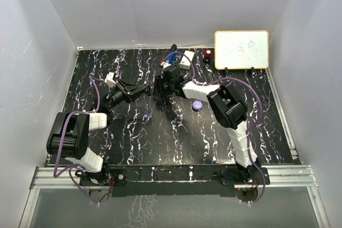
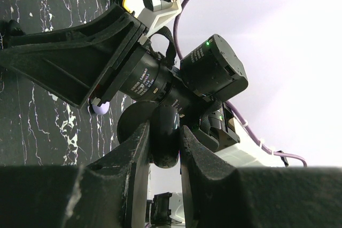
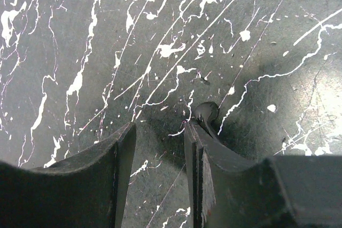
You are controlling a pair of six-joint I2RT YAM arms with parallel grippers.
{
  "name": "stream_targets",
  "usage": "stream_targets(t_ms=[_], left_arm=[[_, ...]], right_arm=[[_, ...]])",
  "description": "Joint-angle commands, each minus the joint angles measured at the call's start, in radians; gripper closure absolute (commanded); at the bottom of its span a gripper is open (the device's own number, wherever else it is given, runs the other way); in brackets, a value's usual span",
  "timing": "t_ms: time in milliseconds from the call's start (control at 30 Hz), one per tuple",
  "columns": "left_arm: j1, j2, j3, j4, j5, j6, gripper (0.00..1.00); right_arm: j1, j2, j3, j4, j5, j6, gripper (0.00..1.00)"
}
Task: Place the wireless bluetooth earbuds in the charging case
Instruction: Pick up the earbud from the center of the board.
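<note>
My left gripper is shut on a glossy black round charging case, held above the table; in the top view the left gripper is at mid table. My right gripper is open and low over the table, just right of the left gripper in the top view. A tiny black earbud lies on the table against the outer side of its right fingertip, not between the jaws. A lilac earbud lies on the table nearer me. The lilac case sits to the right.
A whiteboard stands at the back right. Beside it are a red-topped item, a white box and a blue tool. White walls enclose the black marbled table.
</note>
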Motion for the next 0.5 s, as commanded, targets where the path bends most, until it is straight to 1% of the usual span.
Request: stream_targets(t_ms=[0, 267, 467], left_arm=[[0.008, -0.028, 0.0, 0.03, 0.017, 0.002, 1.0], [0.013, -0.045, 0.005, 0.014, 0.017, 0.005, 1.0], [0.019, -0.053, 0.005, 0.008, 0.019, 0.004, 1.0]], right_arm=[[0.009, -0.025, 0.023, 0.026, 0.018, -0.005, 0.6], [0.01, -0.131, 0.034, 0.007, 0.045, -0.067, 0.59], [0.01, -0.124, 0.093, -0.086, 0.094, -0.134, 0.59]])
